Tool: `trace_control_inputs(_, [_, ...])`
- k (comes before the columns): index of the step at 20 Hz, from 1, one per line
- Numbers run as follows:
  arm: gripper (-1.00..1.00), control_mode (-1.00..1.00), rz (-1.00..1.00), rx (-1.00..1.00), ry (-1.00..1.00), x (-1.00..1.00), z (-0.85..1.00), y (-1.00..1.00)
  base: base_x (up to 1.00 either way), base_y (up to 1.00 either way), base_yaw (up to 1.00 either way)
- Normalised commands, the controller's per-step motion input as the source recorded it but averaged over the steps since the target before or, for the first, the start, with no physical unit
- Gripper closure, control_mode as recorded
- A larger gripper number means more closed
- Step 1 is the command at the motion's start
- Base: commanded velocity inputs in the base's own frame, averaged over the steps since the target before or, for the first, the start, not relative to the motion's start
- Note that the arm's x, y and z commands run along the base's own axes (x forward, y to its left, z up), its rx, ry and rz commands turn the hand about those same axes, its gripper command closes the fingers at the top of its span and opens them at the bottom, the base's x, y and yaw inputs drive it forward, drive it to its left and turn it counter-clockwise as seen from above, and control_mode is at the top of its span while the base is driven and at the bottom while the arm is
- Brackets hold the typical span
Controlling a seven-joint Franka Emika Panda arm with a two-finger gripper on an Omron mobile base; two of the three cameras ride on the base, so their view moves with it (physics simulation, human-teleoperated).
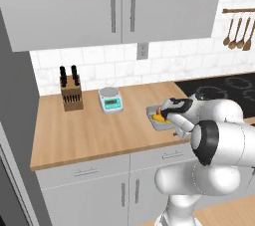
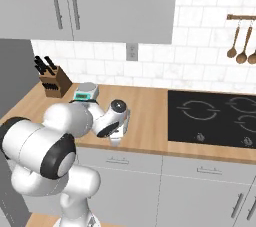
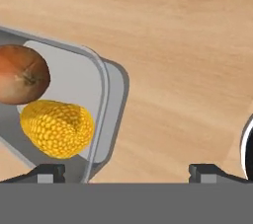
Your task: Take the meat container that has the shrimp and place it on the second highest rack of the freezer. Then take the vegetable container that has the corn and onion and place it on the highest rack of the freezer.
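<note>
Knife block (image 1: 71, 94): far to the left of the tray, at the back of the table (image 1: 89, 130) by the wall.
Scale (image 1: 110, 99): between the knife block and the tray, set further back than the tray.
Tray (image 3: 101, 94): grey, shallow, near the front edge of the table; this is the vegetable container.
Onion (image 3: 22, 74): inside the tray, touching or just beside the corn.
Corn (image 3: 58, 128): inside the tray, against its rim on the near side of the onion.
Claw (image 3: 126, 171): wide open and empty, low over the tray's corner, one tip above the tray by the corn, the other over bare wood beside the rim.
Stove (image 2: 212, 116): well to the right of the tray, black glass.
Step in hand: I'd say the reach for the vegetable tray, the second half of the job; whether the shrimp tray is already shelved I cannot tell.
Next move: likely sink so the rim sits between the tips, then close on it before lifting toward the freezer.
</note>
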Motion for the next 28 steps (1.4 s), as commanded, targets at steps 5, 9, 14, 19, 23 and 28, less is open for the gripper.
trace_control_inputs(5, [-1.0, -1.0, 0.0, 0.0, 0.0, 0.33, -0.27, 0.0, 0.0, 0.0, 0.0])
trace_control_inputs(9, [-1.0, -1.0, 0.0, 0.0, 0.0, 0.27, -0.07, 0.0, 0.0, 0.0, 0.0])
trace_control_inputs(14, [1.0, -1.0, 0.0, 0.0, 0.0, 0.0, -0.19, 0.0, 0.0, 0.0, 0.0])
trace_control_inputs(19, [1.0, -1.0, 0.0, -0.03, 0.0, 0.0, -0.26, 0.0, 0.0, 0.0, 0.0])
trace_control_inputs(23, [1.0, -1.0, 0.0, -0.01, 0.0, -0.07, -0.07, 0.0, 0.0, 0.0, 0.0])
trace_control_inputs(28, [1.0, -1.0, 0.02, 0.0, -0.09, -0.26, 0.18, 0.0, 0.0, 0.0, 0.0])
